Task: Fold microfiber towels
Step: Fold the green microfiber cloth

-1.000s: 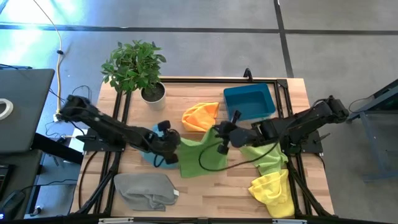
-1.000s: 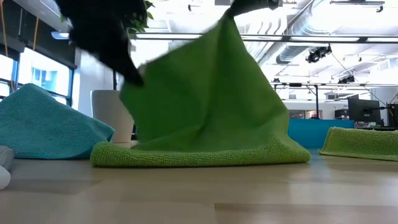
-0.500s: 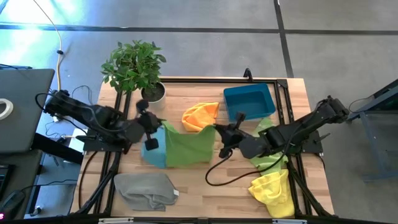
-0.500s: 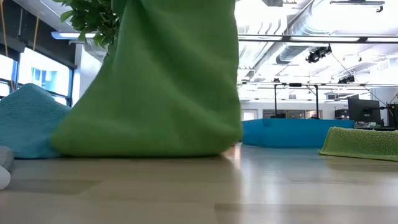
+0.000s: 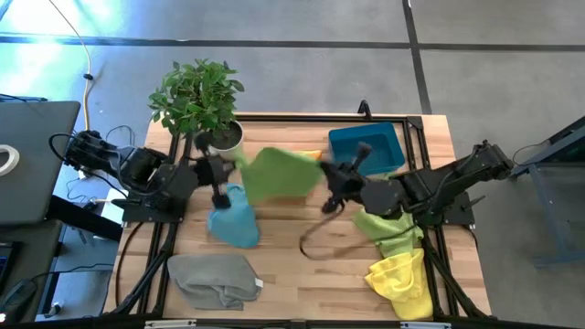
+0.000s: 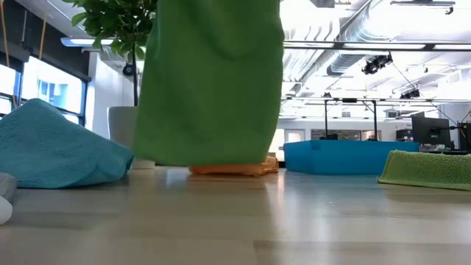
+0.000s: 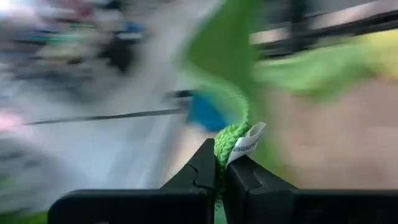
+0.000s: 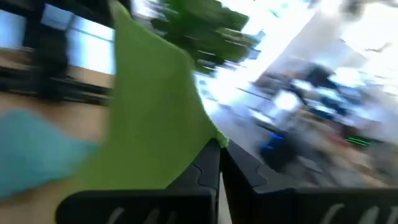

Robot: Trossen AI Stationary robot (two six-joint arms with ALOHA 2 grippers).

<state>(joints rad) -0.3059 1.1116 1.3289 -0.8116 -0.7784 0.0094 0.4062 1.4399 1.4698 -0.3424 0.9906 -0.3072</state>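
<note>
You have the green towel (image 5: 279, 172) lifted off the table (image 5: 311, 265), stretched between both grippers above its middle. The left gripper (image 5: 226, 164) is clamped on one corner near the plant pot (image 5: 225, 137), its fingers (image 7: 202, 171) pinching the hem beside a white tag (image 7: 245, 144). The right gripper (image 5: 331, 174) is clamped on the opposite corner, just in front of the blue bin (image 5: 366, 149). In the low view the towel (image 6: 213, 81) hangs like a curtain with its bottom edge just above the wood.

The orange towel (image 6: 234, 169) lies behind it, mostly hidden from above. The light blue towel (image 5: 235, 217) sits heaped on the table under the left gripper. The grey towel (image 5: 214, 278) is crumpled near the front edge on the left. The lime towel (image 5: 391, 230) and, nearer the front, the yellow towel (image 5: 402, 281) lie on the right side.
</note>
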